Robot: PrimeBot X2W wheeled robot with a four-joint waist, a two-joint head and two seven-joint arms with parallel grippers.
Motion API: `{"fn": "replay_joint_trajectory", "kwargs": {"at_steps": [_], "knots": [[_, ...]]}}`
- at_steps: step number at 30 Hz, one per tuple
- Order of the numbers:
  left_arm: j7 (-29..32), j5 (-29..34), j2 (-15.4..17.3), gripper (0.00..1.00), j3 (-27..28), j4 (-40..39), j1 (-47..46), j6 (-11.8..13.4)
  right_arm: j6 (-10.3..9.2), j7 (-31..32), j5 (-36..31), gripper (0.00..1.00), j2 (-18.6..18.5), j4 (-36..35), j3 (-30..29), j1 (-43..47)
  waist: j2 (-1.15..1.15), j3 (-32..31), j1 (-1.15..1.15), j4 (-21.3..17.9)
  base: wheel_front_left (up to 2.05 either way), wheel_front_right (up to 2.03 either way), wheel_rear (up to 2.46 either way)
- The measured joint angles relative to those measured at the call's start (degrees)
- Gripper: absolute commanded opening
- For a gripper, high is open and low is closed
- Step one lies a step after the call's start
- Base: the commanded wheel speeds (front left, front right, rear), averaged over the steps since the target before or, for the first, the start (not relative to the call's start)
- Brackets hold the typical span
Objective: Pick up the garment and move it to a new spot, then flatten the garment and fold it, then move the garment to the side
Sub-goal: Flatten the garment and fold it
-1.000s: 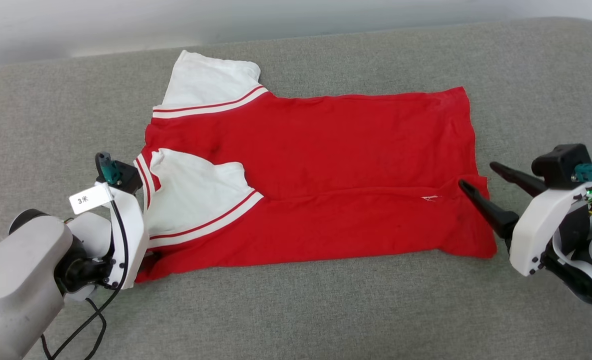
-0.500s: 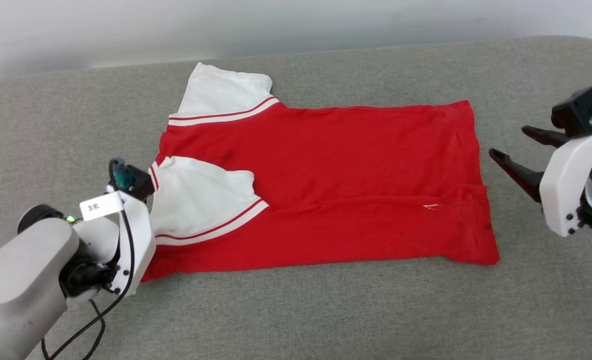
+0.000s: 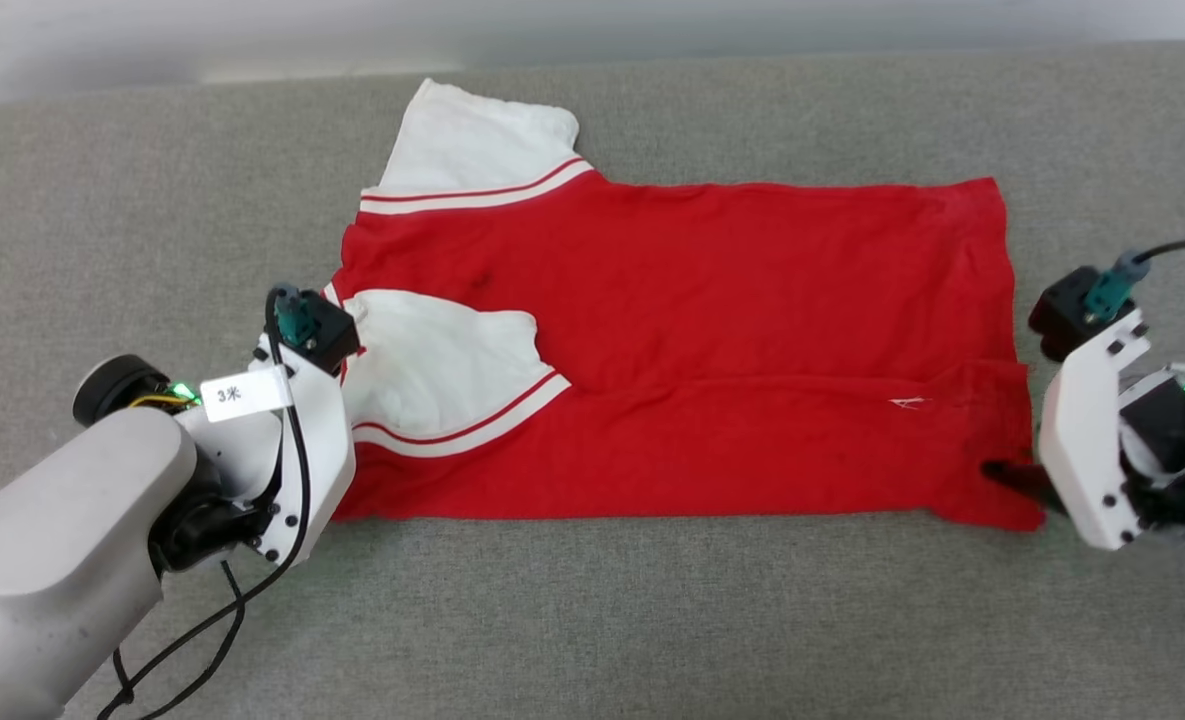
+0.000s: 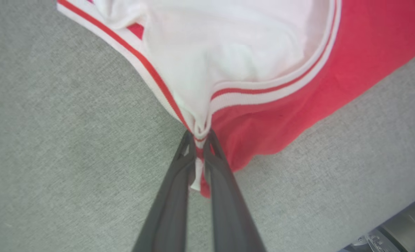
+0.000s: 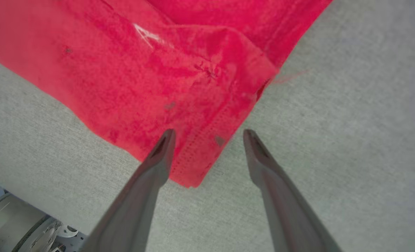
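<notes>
Lying spread across the grey fabric surface (image 3: 652, 620), the garment (image 3: 712, 330) sits in the middle of the head view. Its red body runs from the robot's left to its right, sleeves on the left and hem on the right. The far sleeve (image 3: 482, 140), white, sticks out at the back edge. The near sleeve (image 3: 442, 360), also white, is folded onto the red body, and a long crease runs along the near part of the cloth.

The left end effector (image 4: 199, 134) is at the garment's near-left corner. Its two dark fingers are drawn almost together, pinching a bunched bit of striped trim (image 4: 179, 105) where the near sleeve meets the red cloth.

The right end effector (image 5: 209, 132) stands wide at the near-right hem corner (image 5: 193, 164). One finger is over the red cloth and the other over the grey surface just beside the hem. Whether either tip touches cannot be told.
</notes>
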Motion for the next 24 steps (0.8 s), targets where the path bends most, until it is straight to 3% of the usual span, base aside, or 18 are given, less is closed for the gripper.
{"fn": "replay_joint_trajectory", "kwargs": {"at_steps": [4, 11, 12, 13, 18, 24], "knots": [[-0.3, 0.3, -0.1, 0.00, 0.2, -0.6, -0.4, 0.3, -0.01, -1.1, 0.6, 1.00, 2.9, 4.1, 0.7, 1.6, 0.00, 1.8, 0.00, 0.5, 0.00, 0.00, 0.00], [-0.9, 0.5, 0.3, 0.00, 0.3, -0.7, -0.5, 0.6, -0.02, -4.5, 0.8, 1.00, 3.7, 7.0, 3.1, 1.4, 0.00, 3.5, 0.00, 0.8, 0.00, 0.00, 0.00], [-1.0, 0.4, 0.3, 0.00, 0.3, -0.6, -0.4, 0.6, -0.02, -5.3, 0.9, 0.42, 3.8, 7.2, 3.4, 1.3, 0.00, 3.4, 0.00, 0.7, 0.00, 0.00, 0.00], [-1.3, 0.2, 0.4, 0.00, 0.4, -0.4, -0.2, 0.8, -0.02, -5.9, 1.3, 0.00, 3.9, 7.4, 3.8, 1.1, 0.00, 3.2, 0.00, 0.5, 0.00, 0.00, 0.00], [-2.4, -0.8, 0.9, 0.00, 0.5, 0.2, 1.3, 0.8, -0.01, -10.4, 2.6, 0.00, 3.8, 6.5, 5.4, 0.1, 0.00, 1.0, 0.00, 0.0, 0.00, 0.00, 0.00], [-2.9, -2.4, 2.2, 0.00, 0.4, -1.2, 4.1, 0.7, 0.00, -13.3, 4.8, 0.00, -1.6, 1.6, 7.3, 0.8, 0.00, -2.7, 0.00, 0.0, 0.00, 0.00, 0.00]]}}
